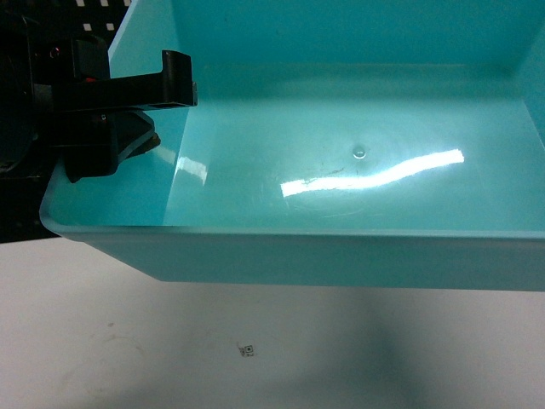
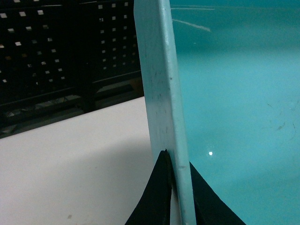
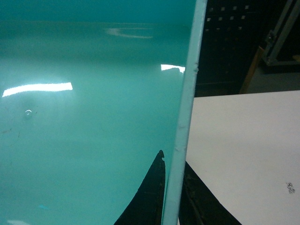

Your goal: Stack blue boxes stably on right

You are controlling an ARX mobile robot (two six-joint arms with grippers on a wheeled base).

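The turquoise-blue tub (image 1: 341, 170) fills most of the head view, held up off the white worktop (image 1: 128, 341) with its open side tipped toward the camera, so its smooth floor and sloping walls show; a bright streak of light and a small round mark lie on the floor. Its shadow falls on the worktop beneath it.

The left claw (image 2: 176, 187) is clenched on the tub's left rim, one black finger on the outer side and one inside the tub, the pale wall pinched between them. In the head view the same claw (image 1: 166, 89) reaches in from the left edge over that rim.

The right claw (image 3: 172, 192) grips the opposite wall in the same way, one dark finger inside the tub and the other outside, the thin rim running up between them. It lies outside the head view.

A small dark mark (image 1: 248, 349) sits on the worktop below the tub. Behind the worktop stands a black perforated panel (image 2: 56, 51).
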